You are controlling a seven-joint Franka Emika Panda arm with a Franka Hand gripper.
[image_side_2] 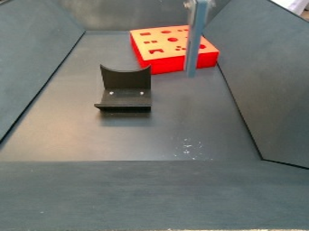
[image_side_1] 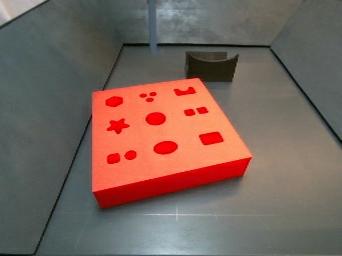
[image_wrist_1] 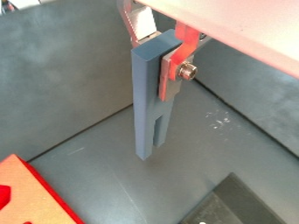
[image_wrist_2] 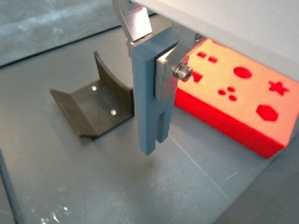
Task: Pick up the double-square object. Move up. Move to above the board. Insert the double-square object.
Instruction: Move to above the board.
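The end effector (image_wrist_2: pixel 155 48) grips the double-square object (image_wrist_2: pixel 149 96) upright, clear beside the board's (image_wrist_2: pixel 239 101) edge.

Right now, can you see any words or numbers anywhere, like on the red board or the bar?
None: no words, numbers or labels can be read in any view.
The board has only cut-out shapes on top, no writing.
The bar, held upright in the gripper above the floor beside the board, is plain.
The fixture is plain too.
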